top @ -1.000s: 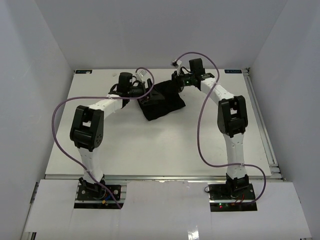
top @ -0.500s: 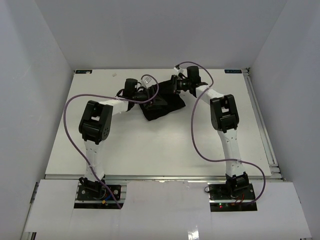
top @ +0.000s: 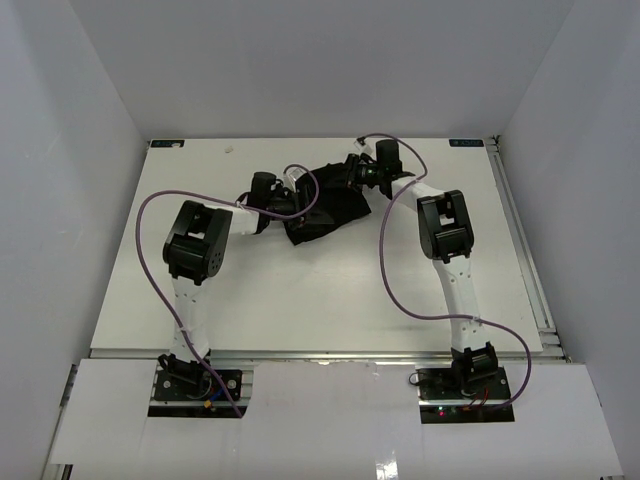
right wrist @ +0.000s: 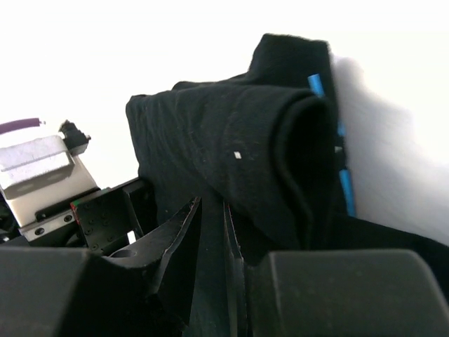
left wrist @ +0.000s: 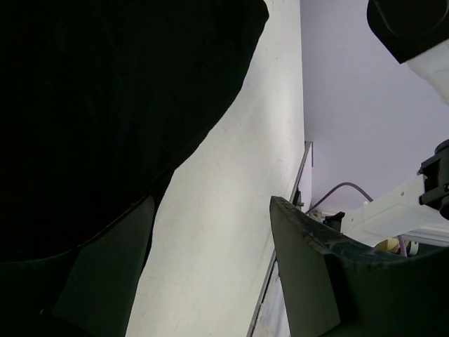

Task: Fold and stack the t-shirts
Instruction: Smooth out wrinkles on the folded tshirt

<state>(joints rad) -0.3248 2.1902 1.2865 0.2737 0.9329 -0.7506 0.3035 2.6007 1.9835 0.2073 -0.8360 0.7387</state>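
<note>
1. Top external view: the t-shirt (top: 325, 212) lies bunched on the far middle of the table (top: 300, 300), with its long axis running near-left to far-right.
2. Right gripper (right wrist: 210, 203) sits at the far-right end. Its fingers are nearly together, pinching a raised fold as I read it.
3. Left gripper (left wrist: 210, 203) sits at the near-left edge, jaws well apart. Cloth lies over one finger, off to the side of the gap, with bare table between. Both arms are about equally near.
4. Sleeves, collar and tag are buried in the heap. I can't trace any hem.
</note>
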